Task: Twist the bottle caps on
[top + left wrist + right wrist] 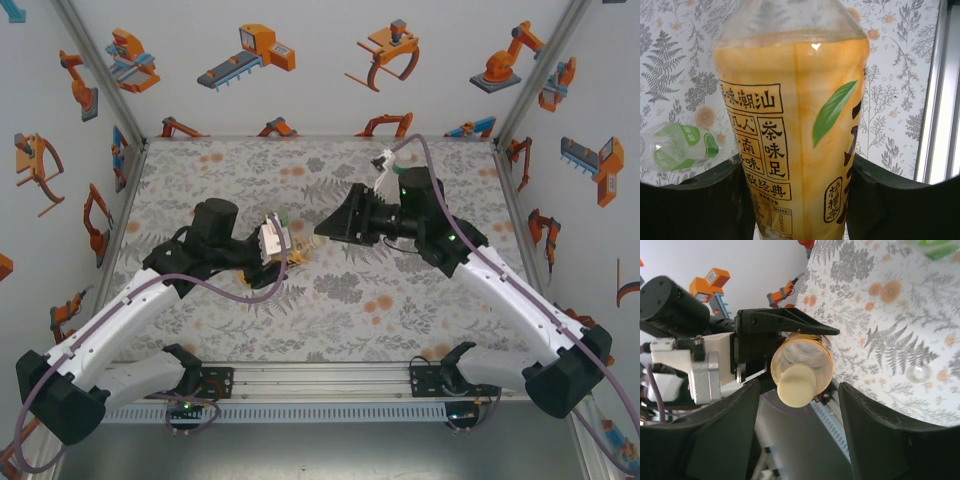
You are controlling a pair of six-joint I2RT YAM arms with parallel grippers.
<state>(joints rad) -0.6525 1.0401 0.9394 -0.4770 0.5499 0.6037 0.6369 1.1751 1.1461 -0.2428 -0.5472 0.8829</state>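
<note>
The yellow bottle (790,125) with its yellow label is held off the table, and my left gripper (797,167) is shut on its body. In the top view the left gripper (283,245) holds the yellow bottle (297,259) near the table's middle. A pale cap (796,385) sits on that bottle's neck and faces the right wrist camera. My right gripper (799,390) is open, a finger on each side of the cap and apart from it. Seen from above, the right gripper (332,226) points at the bottle's top. A clear bottle with a white-green label (680,147) lies on the table.
The floral table cover (400,290) spreads around both arms. A small clear round object (917,372) rests on the cover to the right in the right wrist view. A metal frame rail (940,100) runs along the table's edge.
</note>
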